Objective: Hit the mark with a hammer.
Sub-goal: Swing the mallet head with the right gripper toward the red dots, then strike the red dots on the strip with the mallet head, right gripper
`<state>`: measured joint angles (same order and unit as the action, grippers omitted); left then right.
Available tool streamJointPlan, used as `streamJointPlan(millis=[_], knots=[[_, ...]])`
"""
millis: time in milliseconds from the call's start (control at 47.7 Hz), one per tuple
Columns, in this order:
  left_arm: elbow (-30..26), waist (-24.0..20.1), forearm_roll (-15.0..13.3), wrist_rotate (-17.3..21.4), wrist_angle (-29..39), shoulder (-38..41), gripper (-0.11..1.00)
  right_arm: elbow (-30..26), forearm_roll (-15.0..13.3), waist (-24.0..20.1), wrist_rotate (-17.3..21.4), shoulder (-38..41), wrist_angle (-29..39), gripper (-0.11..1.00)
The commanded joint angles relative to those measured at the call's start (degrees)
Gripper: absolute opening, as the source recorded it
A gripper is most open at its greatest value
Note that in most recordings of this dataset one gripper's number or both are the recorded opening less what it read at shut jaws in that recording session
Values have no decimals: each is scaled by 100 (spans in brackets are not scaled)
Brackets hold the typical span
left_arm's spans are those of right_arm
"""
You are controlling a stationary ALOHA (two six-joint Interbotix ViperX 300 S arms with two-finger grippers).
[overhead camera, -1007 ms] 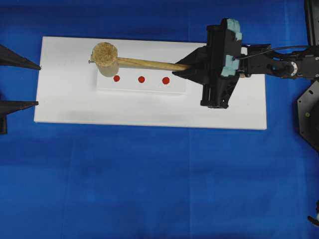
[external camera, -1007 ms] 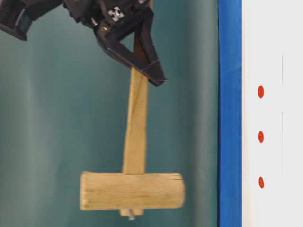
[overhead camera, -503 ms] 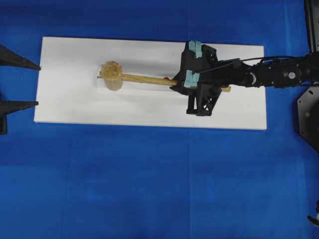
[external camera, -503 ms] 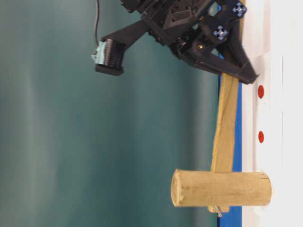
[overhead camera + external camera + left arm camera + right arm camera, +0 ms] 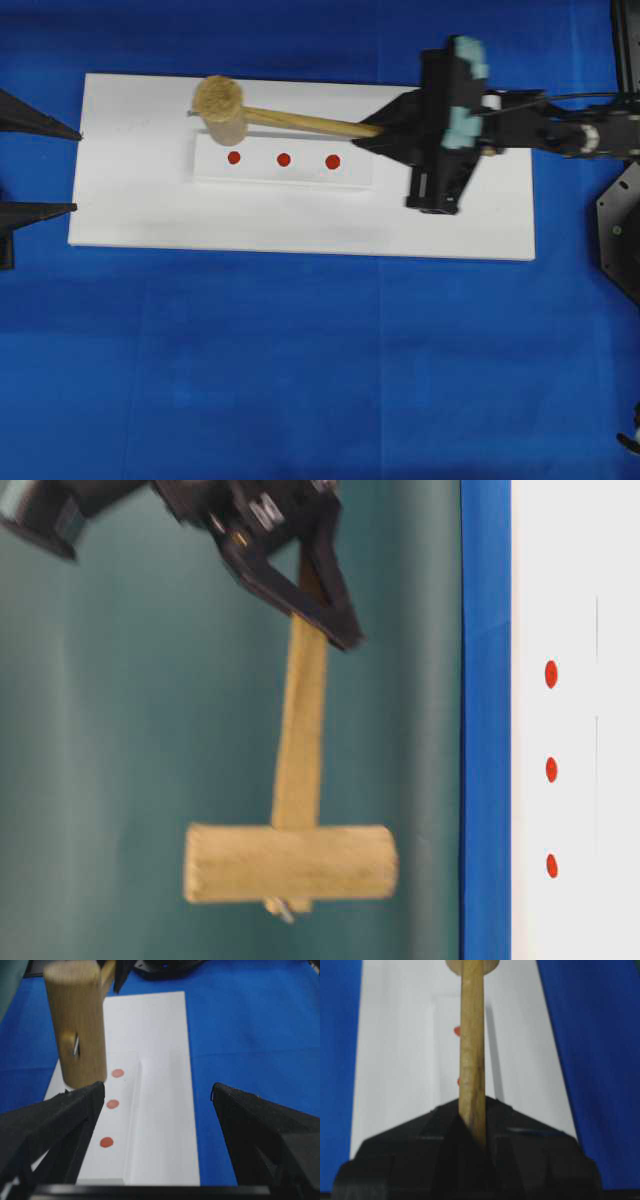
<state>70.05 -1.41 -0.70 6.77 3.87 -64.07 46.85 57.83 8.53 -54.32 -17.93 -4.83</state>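
right gripper (image 5: pixel 375 130) jaws clamped on hammer (image 5: pixel 222 106) | we have lifted it again, head near far-left dot | mark (image 5: pixel 284 159) unhit | left gripper (image 5: pixel 155 1110) jaws wide, empty

Over the white strip (image 5: pixel 283 160): clear air above all three red dots, the mark (image 5: pixel 284 159) included, uncovered in the overhead view. Raised well off the board in the table-level view: the hammer (image 5: pixel 223 103), head above the board's far edge just beyond the strip's left end dot, handle running right into the right gripper (image 5: pixel 375 131), clamped on it. Blocked by that gripper and its arm: the board's right part. Parked off the board's left edge: the left gripper (image 5: pixel 60 168), fingers spread. Unobstructed: the white board (image 5: pixel 300 225) nearer than the strip, and the blue table (image 5: pixel 300 370) in front.
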Motion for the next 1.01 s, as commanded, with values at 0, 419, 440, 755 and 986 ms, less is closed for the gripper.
streamJointPlan(millis=[0,419,440,755,986], knots=[[-70,0,0,-9,-35,44,86,141,-9,0,0,-510,-62,2],[-70,0,0,0,-70,44,86,615,0,0,18,-1011,-26,2],[-62,0,0,0,-70,44,86,624,0,-9,26,-976,-18,2],[-62,0,-9,0,-105,44,86,923,299,9,185,800,-185,2],[-62,0,-9,-9,-105,53,86,835,316,9,149,668,-246,2]])
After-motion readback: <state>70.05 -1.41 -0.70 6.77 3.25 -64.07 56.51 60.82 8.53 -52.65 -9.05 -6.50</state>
